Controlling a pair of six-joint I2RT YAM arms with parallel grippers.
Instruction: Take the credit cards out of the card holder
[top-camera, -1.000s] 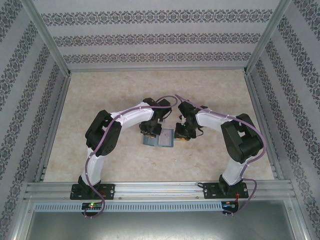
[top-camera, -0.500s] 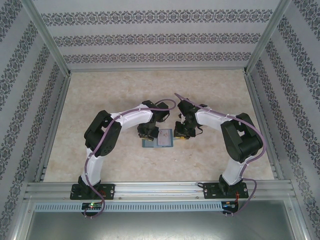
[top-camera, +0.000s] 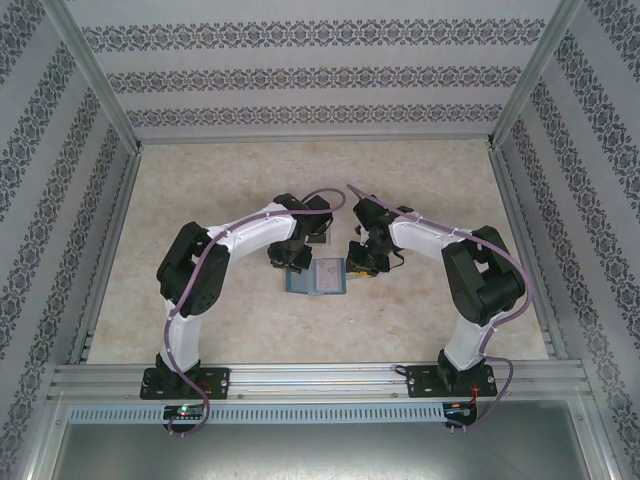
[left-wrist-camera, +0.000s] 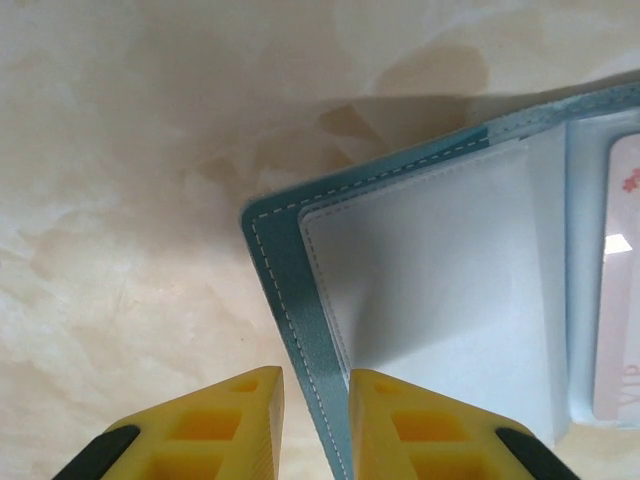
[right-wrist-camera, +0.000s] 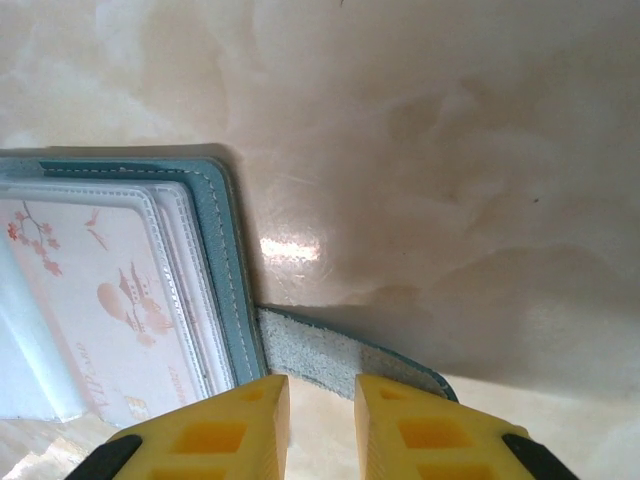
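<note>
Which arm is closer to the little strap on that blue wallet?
Right. The right fingers sit at the strap on the right edge of the wallet; the left fingers are at its opposite cover edge.

Card holder (left-wrist-camera: 285, 300): teal-blue cover with a line of white stitching along the edge; inner sleeves pale, milky white. Card (right-wrist-camera: 110, 300): pinkish white, printed with red blossom twigs and birds. Strap (right-wrist-camera: 320, 350): grey inside, teal rim. Left gripper (left-wrist-camera: 316, 390) and right gripper (right-wrist-camera: 322, 392): yellow fingers, black at the base. Table (top-camera: 430, 180): beige, marbled. Walls (top-camera: 300, 75): white with bands of dark floral ornament. Arms (top-camera: 250, 232): white and black, with purple cables (top-camera: 176, 335).
</note>
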